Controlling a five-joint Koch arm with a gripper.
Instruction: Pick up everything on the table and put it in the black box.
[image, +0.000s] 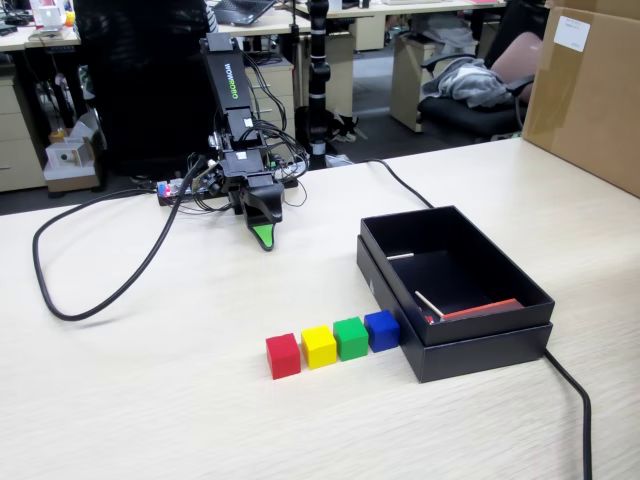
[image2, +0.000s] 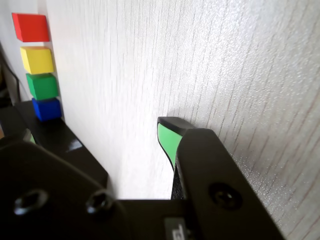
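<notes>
Four cubes stand in a row on the table, close together: red (image: 283, 355), yellow (image: 319, 346), green (image: 351, 338) and blue (image: 382, 330). The blue one stands against the black box (image: 480, 350). My gripper (image: 262, 236) points down at the table, well behind the row and to the left of the box. In the wrist view the gripper (image2: 97, 137) is open and empty, with bare table between its green pads. That view shows the red (image2: 31, 27), yellow (image2: 37, 60), green (image2: 42, 85) and blue (image2: 47, 108) cubes at the upper left, and the box (image2: 65, 142).
The box holds thin white sticks (image: 430, 304) and a red flat item (image: 480, 309). A black cable (image: 60, 290) loops over the table's left side; another (image: 575, 395) runs off past the box. A cardboard box (image: 590, 90) stands at the back right.
</notes>
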